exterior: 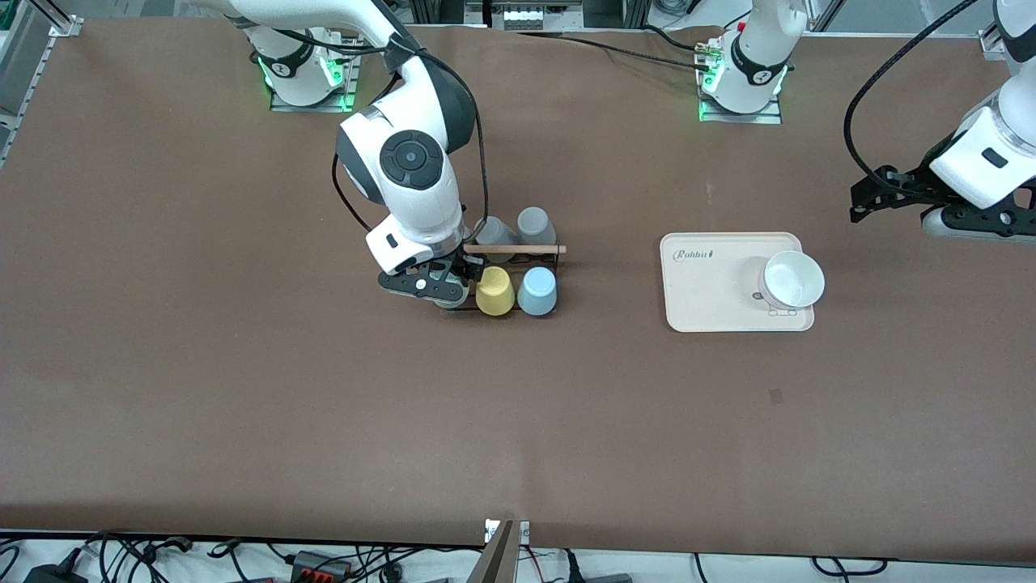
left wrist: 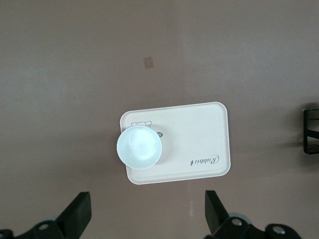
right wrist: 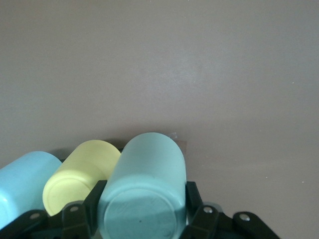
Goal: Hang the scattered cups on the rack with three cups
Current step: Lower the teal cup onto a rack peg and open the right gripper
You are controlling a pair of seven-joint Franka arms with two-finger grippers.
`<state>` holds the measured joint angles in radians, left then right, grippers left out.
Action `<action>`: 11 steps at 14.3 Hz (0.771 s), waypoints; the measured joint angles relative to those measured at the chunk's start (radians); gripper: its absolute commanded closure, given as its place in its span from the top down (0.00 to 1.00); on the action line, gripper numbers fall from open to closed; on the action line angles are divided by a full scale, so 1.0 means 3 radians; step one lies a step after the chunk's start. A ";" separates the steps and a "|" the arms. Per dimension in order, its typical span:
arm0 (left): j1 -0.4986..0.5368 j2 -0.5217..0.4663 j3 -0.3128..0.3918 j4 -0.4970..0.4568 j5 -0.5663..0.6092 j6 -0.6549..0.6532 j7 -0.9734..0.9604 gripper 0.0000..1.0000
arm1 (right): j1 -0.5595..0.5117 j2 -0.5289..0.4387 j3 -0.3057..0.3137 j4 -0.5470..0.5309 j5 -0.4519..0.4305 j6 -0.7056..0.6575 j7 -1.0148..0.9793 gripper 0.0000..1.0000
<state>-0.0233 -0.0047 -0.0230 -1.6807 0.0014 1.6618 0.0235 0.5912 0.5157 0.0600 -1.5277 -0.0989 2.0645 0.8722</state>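
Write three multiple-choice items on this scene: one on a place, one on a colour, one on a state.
1. Where does the white cup stand?
A. on the bare table
B. on the beige tray
C. on the floor

2. What colour is the cup in the right end effector?
A. red
B. yellow
C. sage-green

3. How is the left end effector?
A. open and empty
B. shut on a cup
C. shut on a spoon

Key:
1 B: the front view shows the white cup upright on the tray, toward the left arm's end of the table.
2 C: the right wrist view shows the sage-green cup clamped between the fingers.
3 A: the left wrist view shows its fingers spread wide with nothing between them, above the table by the tray.
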 measured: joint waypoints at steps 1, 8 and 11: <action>-0.0001 0.0000 -0.0006 0.0000 0.0000 0.0000 0.0000 1.00 | 0.0000 0.0000 0.0000 -0.0031 0.0000 0.0049 0.0000 0.28; -0.0011 0.0000 -0.0019 0.0007 0.0000 0.0000 0.0000 1.00 | 0.0006 0.0001 0.0000 -0.0280 0.0001 0.0327 0.0008 0.29; -0.0011 0.0000 -0.0019 0.0008 0.0000 0.0000 0.0000 1.00 | 0.0020 0.0008 0.0000 -0.0334 0.0001 0.0380 0.0011 0.35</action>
<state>-0.0265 -0.0047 -0.0286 -1.6784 0.0014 1.6618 0.0235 0.5971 0.5180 0.0602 -1.6278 -0.0986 2.1784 0.8754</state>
